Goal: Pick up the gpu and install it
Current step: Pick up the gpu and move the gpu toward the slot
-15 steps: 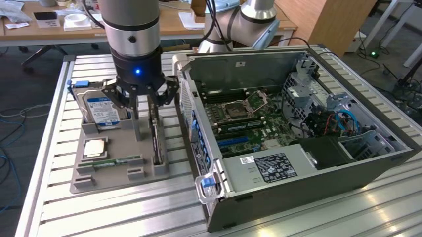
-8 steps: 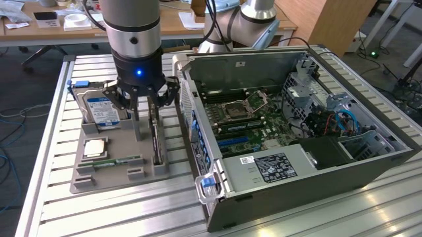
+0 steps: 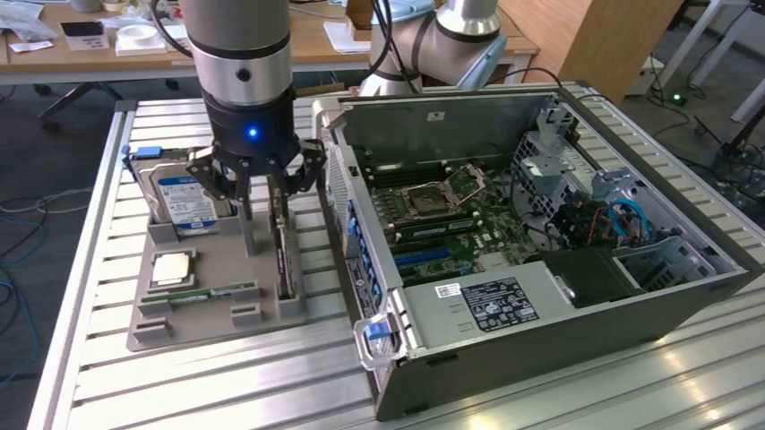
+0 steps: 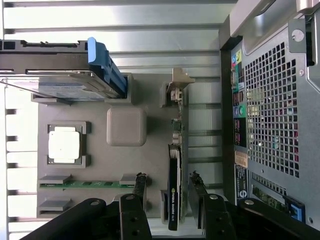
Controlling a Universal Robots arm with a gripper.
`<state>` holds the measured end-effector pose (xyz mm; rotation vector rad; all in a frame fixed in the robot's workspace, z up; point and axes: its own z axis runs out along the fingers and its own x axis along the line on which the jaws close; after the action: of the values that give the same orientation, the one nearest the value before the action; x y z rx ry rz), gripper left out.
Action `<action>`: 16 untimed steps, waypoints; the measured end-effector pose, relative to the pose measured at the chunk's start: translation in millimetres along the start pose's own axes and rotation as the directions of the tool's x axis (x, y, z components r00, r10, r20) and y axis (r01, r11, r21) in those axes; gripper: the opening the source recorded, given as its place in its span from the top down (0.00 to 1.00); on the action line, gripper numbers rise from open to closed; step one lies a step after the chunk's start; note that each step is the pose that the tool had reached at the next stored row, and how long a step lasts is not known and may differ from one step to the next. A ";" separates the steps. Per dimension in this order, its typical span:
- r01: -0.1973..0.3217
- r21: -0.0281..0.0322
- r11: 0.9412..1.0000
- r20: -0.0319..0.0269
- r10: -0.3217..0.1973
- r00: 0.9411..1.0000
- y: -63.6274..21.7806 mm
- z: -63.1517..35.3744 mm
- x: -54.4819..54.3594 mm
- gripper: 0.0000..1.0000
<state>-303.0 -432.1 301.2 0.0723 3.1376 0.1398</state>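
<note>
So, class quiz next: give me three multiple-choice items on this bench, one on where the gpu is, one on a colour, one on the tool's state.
1. Where is the gpu?
A) on edge in the grey tray, on its side nearest the computer case
B) inside the case
C) flat on the table

2. What colour is the clip on the hard drive?
A) red
B) blue
C) yellow

3. How does the tool stand?
A) shut on the gpu
B) open, one finger either side of the gpu
C) open over the hard drive

Key:
1 A, the card stands in the tray's slot beside the case.
2 B, the clip is bright blue.
3 B, the fingers flank the card with the jaws wide.
</note>
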 end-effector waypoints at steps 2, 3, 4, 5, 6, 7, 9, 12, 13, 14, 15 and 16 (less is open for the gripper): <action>0.001 0.000 1.000 0.000 -0.001 1.000 0.0 0.3 0.0 0.53; 0.002 0.000 1.000 0.000 -0.002 1.000 0.0 0.5 0.0 0.53; 0.002 0.000 1.000 0.000 -0.002 1.000 0.0 0.6 0.0 0.53; 0.002 0.000 1.000 0.000 -0.002 1.000 -0.1 0.8 0.0 0.53; 0.003 0.000 1.000 0.000 -0.003 1.000 -0.1 1.1 0.0 0.53; 0.004 0.000 1.000 0.001 -0.004 1.000 -0.1 1.6 -0.1 0.53; 0.007 0.000 1.000 0.001 -0.007 1.000 -0.2 2.6 -0.1 0.53; 0.013 0.000 1.000 0.001 -0.013 1.000 -0.4 4.4 -0.2 0.53; 0.015 0.000 1.000 0.002 -0.015 1.000 -0.5 5.0 -0.2 0.53; 0.017 0.000 1.000 0.002 -0.017 1.000 -0.5 5.2 -0.2 0.53; 0.017 0.000 1.000 0.002 -0.017 1.000 -0.5 5.2 -0.2 0.53; 0.017 0.000 1.000 0.002 -0.017 1.000 -0.5 5.2 -0.2 0.53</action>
<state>-302.9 -432.2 296.0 0.0456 3.1356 0.1395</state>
